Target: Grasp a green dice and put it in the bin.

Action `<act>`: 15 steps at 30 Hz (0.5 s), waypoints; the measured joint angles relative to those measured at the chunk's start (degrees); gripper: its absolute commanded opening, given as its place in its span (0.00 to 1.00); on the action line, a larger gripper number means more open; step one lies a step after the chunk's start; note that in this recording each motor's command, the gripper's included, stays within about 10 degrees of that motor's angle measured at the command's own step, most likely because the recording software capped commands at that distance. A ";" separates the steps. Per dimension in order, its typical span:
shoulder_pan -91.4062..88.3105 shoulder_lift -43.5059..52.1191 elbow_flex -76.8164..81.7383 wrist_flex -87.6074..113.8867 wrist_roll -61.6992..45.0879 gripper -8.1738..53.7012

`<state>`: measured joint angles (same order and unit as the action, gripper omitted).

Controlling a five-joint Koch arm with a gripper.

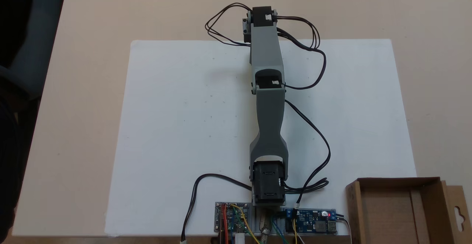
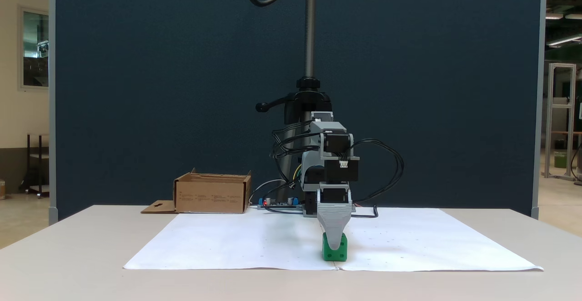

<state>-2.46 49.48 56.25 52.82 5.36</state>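
Note:
The green dice (image 2: 333,256) rests on the white sheet (image 2: 254,242) near its front edge in a fixed view. My gripper (image 2: 335,245) points down at a slant onto it, and one grey finger (image 2: 335,221) covers the middle of the dice's front face. The other jaw lies behind that one, so open or shut cannot be read. From above, the outstretched arm (image 1: 269,100) and its wrist motor (image 1: 262,15) hide both the gripper and the dice. The bin (image 1: 396,182), a shallow brown cardboard box with nothing in it, stands beside the arm's base (image 2: 211,196).
Circuit boards (image 1: 232,218) (image 1: 313,223) and loose black cables (image 1: 313,126) lie around the arm's base. A stand's pole (image 2: 310,28) rises behind the arm. The bin's flap (image 1: 459,211) sticks out sideways. A dark chair (image 1: 33,45) stands at the table's left edge.

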 measured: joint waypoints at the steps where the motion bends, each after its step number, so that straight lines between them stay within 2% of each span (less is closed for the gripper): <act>1: 0.00 -0.26 0.09 0.00 0.00 0.80; 15: 0.00 -2.20 0.00 -0.62 0.00 0.78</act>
<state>-2.46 47.29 56.25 52.21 5.36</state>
